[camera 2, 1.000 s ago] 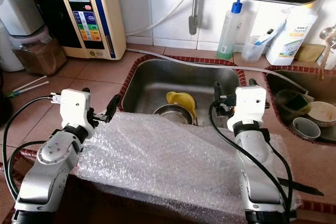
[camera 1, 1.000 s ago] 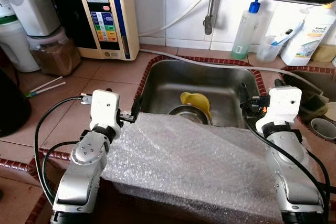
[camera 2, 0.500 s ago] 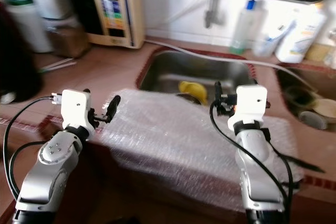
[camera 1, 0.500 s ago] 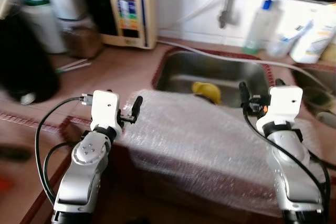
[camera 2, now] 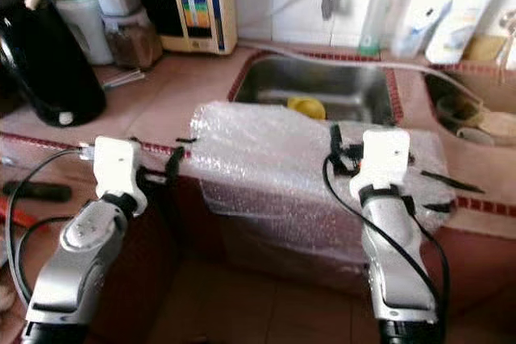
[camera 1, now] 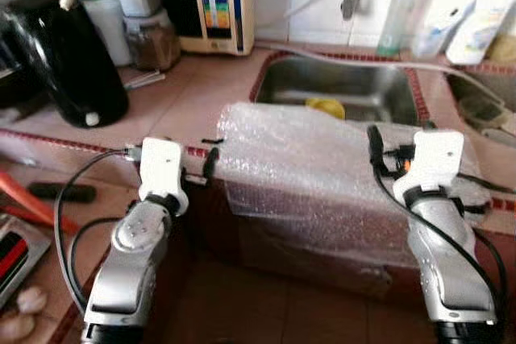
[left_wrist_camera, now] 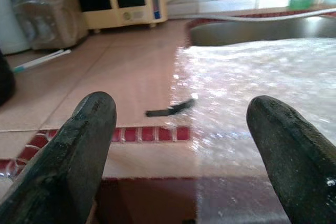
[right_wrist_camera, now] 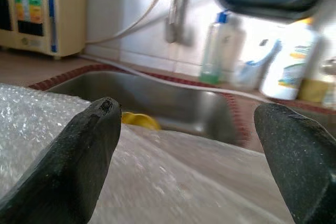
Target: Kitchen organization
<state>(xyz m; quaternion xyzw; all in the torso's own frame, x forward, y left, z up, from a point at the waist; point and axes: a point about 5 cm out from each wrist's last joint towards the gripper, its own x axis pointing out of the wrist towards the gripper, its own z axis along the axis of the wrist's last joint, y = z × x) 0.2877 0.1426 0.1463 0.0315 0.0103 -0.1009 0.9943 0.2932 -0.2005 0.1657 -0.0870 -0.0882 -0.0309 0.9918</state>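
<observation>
Both silver arms reach forward at about the same height, bent at the elbow. The left gripper (camera 1: pixel 211 160) has its fingers (left_wrist_camera: pixel 84 145) spread wide and holds nothing; it sits at the counter's front edge, just beside the left edge of the bubble wrap (camera 1: pixel 322 163). The right gripper (camera 1: pixel 375 151) is also spread wide and empty, poised over the right part of the wrap.

The wrap lies across the front of the tiled counter (camera 1: pixel 185 102) and hangs over its edge. Beyond both grippers is a steel sink (camera 1: pixel 347 90) with something yellow (camera 1: pixel 325 106) inside. A small dark strip (left_wrist_camera: pixel 169 109) lies on the counter ahead of the left gripper. A black kettle (camera 1: pixel 68 70) and a cream appliance (camera 1: pixel 218 2) stand farther off to its left, with bottles (camera 1: pixel 399 6) against the white tiled wall.
</observation>
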